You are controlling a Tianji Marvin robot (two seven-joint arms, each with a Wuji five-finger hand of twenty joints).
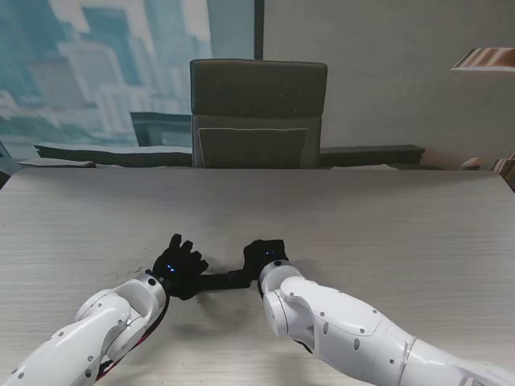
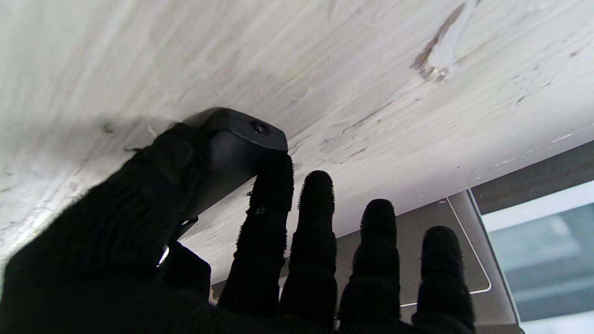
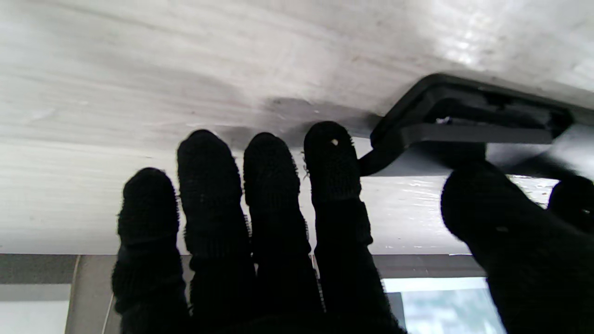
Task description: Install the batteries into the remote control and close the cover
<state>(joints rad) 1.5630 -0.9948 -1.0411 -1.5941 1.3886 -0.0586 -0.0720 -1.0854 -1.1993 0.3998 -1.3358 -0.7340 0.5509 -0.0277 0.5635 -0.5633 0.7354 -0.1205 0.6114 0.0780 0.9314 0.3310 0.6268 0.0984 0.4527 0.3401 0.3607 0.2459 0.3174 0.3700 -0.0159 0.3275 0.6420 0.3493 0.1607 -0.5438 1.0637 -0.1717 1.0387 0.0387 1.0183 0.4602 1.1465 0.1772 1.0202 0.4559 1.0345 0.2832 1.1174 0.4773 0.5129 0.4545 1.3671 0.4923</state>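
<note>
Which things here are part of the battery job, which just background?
Job:
- remote control, black, on the table
- left hand, thumb and index finger on one end of it
- right hand, thumb on the other end
- batteries: none visible

Background:
- chair beyond the table's far edge
- window

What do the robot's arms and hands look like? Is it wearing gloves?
Yes. Both arms are smooth, glossy white shells with rounded joints and small dark screw dots. The left hand and right hand wear black knitted gloves, fuzzy at the fingertips. A small blue light glows on the back of each hand, and something reddish, maybe a cable, peeks from beneath the left arm.
</note>
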